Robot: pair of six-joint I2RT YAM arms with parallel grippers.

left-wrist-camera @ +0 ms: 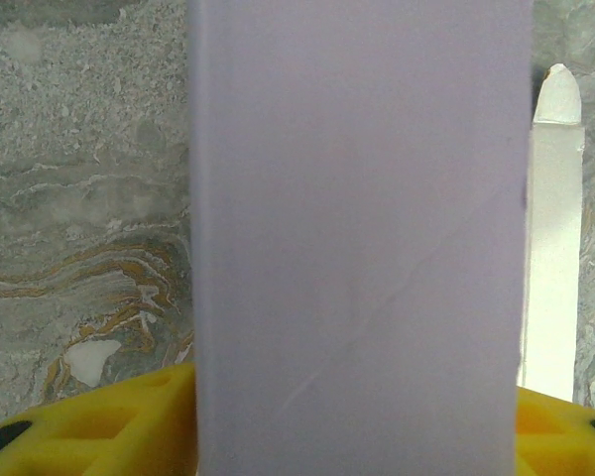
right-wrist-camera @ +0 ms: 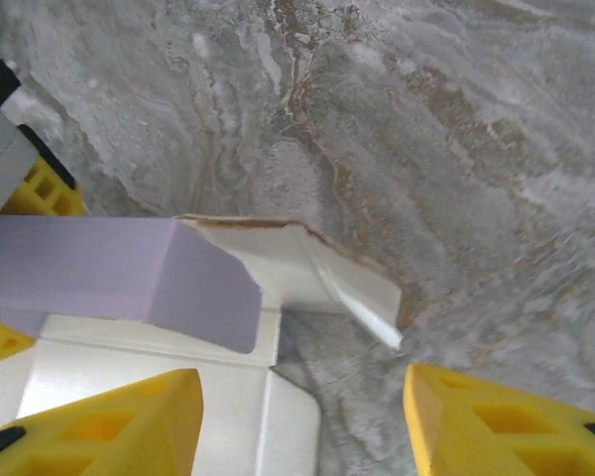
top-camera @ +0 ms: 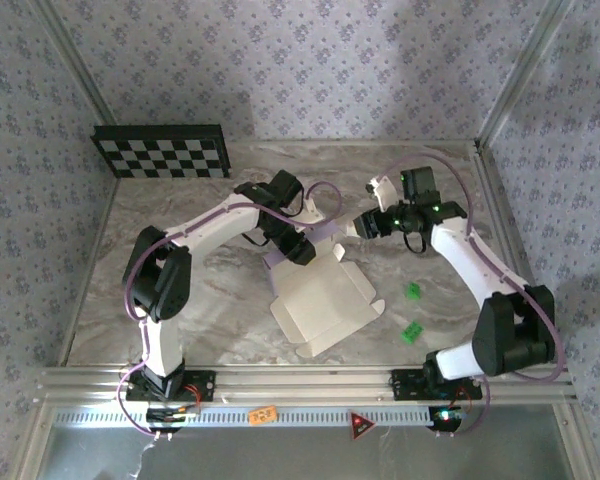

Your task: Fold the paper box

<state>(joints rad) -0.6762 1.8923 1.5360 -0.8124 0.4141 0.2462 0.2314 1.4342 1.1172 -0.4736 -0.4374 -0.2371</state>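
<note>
Top view: the paper box (top-camera: 325, 300) sits about mid-table (top-camera: 210, 310), a touch right of ctr. It is mostly a white sheet w/ flaps spread flat toward the near edge. Along its far side one lavender wall (top-camera: 325, 238) is raised. The L gripper (top-camera: 298, 248) is at that wall's left end and the R gripper (top-camera: 364, 226) just beside its right end. A green block (top-camera: 413, 291) and a second one (top-camera: 412, 331) lie apart from the box toward the right edge. A checkerboard panel (top-camera: 160, 151) stands at the far-left corner. Left wrist view: the lavender wall spans the whole gap btwn the yellow fingers (left-wrist-camera: 89, 426) and meets both. The L gripper thus reads as clamped across the wall's width at a middling opening. A white flap (left-wrist-camera: 553, 258) shows just beside the wall on the right. Right wrist view: the R gripper's fingers stand wide apart, w/ only table and a white edge of the box btwn them, so it holds nothing. The lavender wall stands folded up off the white base, w/ the L gripper's fingers either side of its left end. A small corner tab (right-wrist-camera: 352, 293) at the wall's free end sticks out loose, not tucked. Progress, as a judgement: early, approx one wall up. Left to do: the other walls, the corner tabs and any closing flap.
</note>
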